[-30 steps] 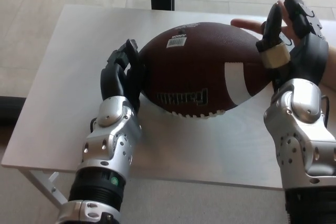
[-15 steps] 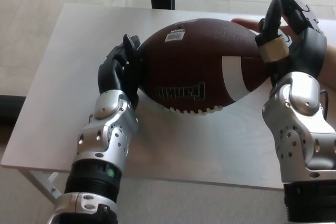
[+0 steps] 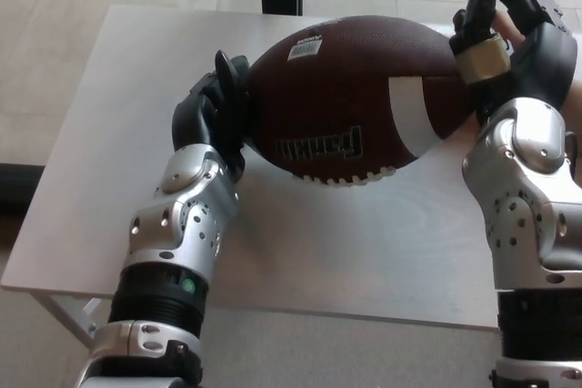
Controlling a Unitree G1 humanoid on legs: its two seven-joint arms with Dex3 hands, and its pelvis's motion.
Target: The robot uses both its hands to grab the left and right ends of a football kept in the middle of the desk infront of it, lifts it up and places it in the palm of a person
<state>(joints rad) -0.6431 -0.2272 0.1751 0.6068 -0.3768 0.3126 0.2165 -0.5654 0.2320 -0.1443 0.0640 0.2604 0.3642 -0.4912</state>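
Aloft, the football [image 3: 350,97] is clamped between left hand [image 3: 216,115] and right hand [image 3: 509,38], desk [image 3: 364,252] bare beneath.

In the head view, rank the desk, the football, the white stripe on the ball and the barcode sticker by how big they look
1. desk
2. football
3. white stripe
4. barcode sticker

The ball is raised toward the camera, so it looks somewhat enlarged, but the order is clear.

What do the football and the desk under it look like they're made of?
Football: looks like pebbled brown leather or a synthetic imitation, matte and grainy, with a white painted stripe and white laces along its lower edge. Desk: pale, smooth top with faint wood grain, probably laminate or light-finished wood; the leg at the lower left looks like white-painted metal.
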